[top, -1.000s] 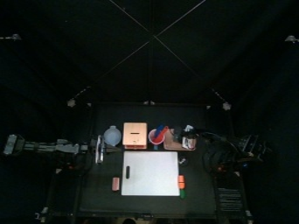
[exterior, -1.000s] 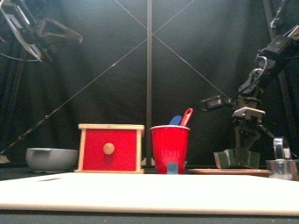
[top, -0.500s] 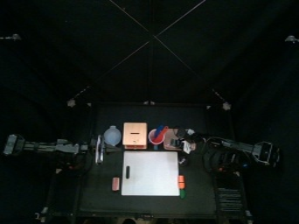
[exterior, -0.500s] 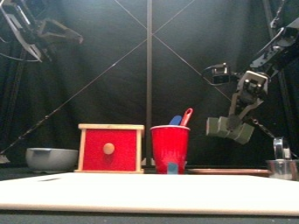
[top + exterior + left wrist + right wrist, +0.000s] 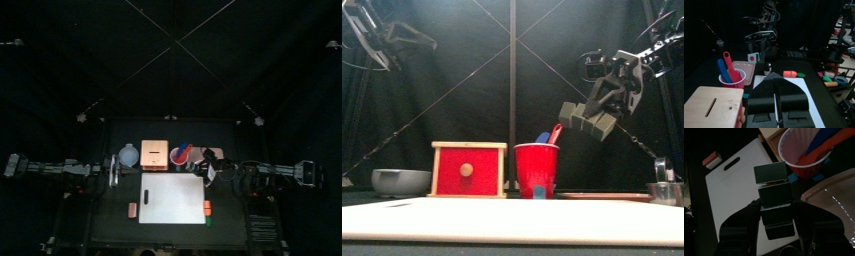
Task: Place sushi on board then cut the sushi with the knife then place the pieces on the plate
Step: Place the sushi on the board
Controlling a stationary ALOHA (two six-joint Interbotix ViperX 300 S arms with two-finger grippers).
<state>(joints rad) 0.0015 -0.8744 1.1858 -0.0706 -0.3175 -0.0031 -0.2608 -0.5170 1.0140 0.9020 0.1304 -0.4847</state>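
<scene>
Above the black bench, my right tool clamps the sushi high beside the cup; my left tool is closed and empty.

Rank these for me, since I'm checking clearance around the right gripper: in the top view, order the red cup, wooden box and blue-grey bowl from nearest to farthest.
From the right gripper, top view:
1. red cup, just left of it, in the back row.
2. wooden box, left of the cup.
3. blue-grey bowl, at the row's far left end.
</scene>
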